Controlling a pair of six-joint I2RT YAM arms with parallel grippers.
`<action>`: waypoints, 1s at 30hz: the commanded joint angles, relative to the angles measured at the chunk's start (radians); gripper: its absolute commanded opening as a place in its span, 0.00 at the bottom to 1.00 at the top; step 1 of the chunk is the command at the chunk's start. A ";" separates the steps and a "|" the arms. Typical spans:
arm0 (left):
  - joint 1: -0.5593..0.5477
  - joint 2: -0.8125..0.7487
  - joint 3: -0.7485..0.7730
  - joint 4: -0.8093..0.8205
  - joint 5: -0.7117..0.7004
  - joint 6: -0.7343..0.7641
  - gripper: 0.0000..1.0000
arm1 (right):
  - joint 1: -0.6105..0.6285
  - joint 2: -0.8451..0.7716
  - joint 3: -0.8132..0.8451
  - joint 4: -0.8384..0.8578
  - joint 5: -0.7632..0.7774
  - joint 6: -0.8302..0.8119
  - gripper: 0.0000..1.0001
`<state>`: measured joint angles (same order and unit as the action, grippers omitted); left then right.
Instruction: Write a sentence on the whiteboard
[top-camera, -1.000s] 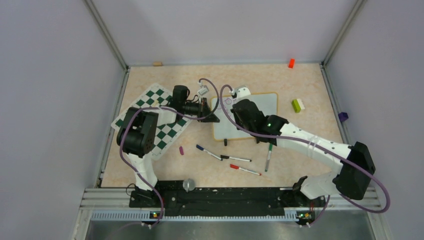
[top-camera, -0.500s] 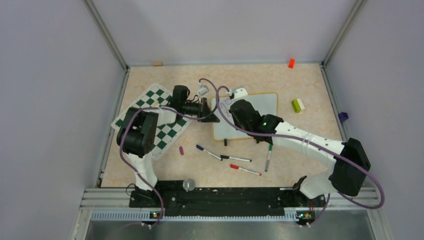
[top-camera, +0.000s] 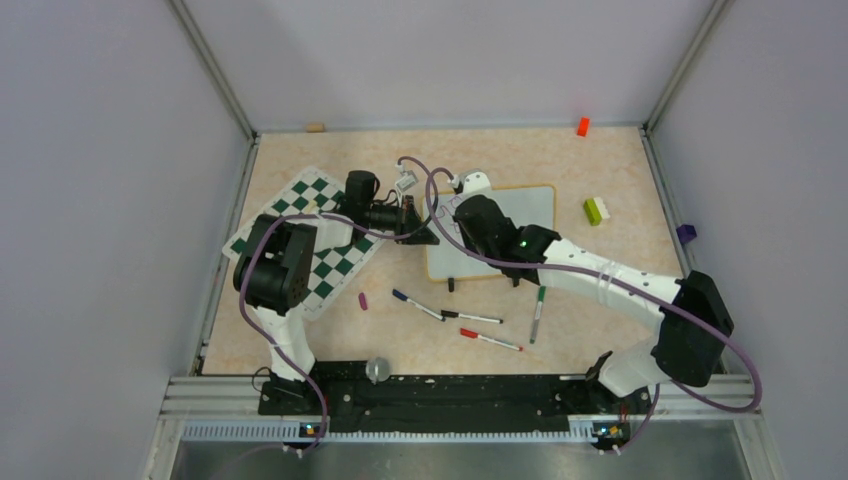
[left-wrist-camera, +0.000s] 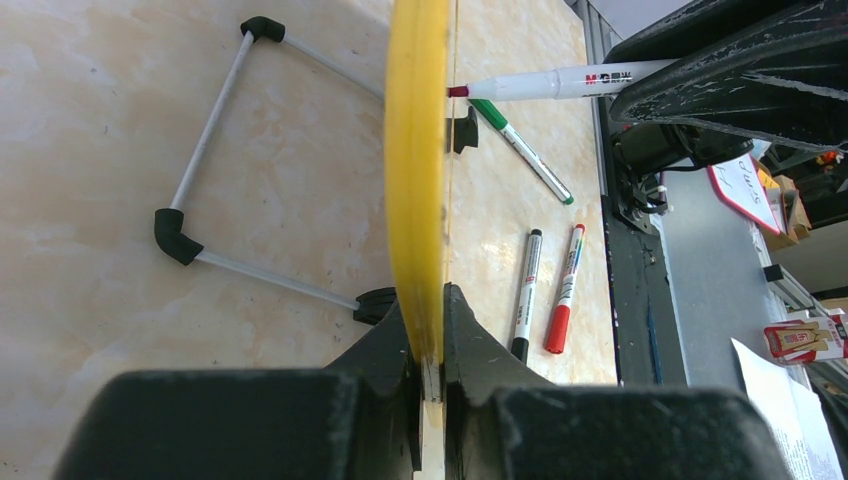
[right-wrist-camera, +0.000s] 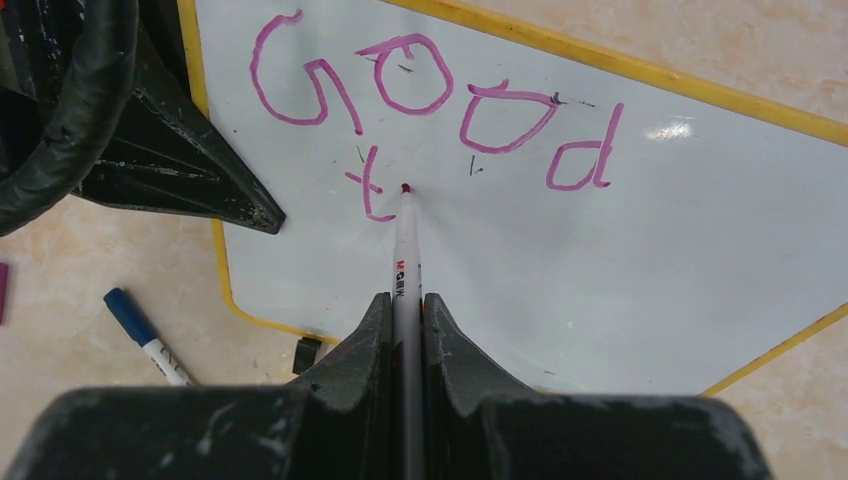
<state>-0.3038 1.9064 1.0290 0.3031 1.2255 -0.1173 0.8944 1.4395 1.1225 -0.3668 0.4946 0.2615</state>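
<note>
The small white board with a thin yellow frame (top-camera: 530, 205) sits mid-table on the beige marbled tabletop (top-camera: 500, 150), just right of the green-and-white chequered mat (top-camera: 305, 190). The left gripper (left-wrist-camera: 430, 335) is clamped on the board's left edge, with the yellow rim pinched between both jaws. The right gripper (right-wrist-camera: 406, 320) is closed around a slim white marker (right-wrist-camera: 403, 240), whose tip touches the board just beside a purple "t". The purple handwriting (right-wrist-camera: 430, 105) reads "Good", with that "t" beneath.
</note>
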 joint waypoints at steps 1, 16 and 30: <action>-0.020 -0.003 -0.001 -0.044 -0.028 0.070 0.00 | -0.005 0.009 0.036 0.012 -0.018 -0.004 0.00; -0.021 -0.001 -0.001 -0.044 -0.028 0.070 0.00 | -0.018 -0.034 0.005 -0.038 0.036 -0.002 0.00; -0.021 -0.001 -0.001 -0.045 -0.029 0.072 0.00 | -0.035 -0.004 0.061 -0.036 0.064 -0.006 0.00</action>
<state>-0.3038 1.9064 1.0298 0.3019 1.2259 -0.1169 0.8913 1.4391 1.1278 -0.4110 0.5011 0.2619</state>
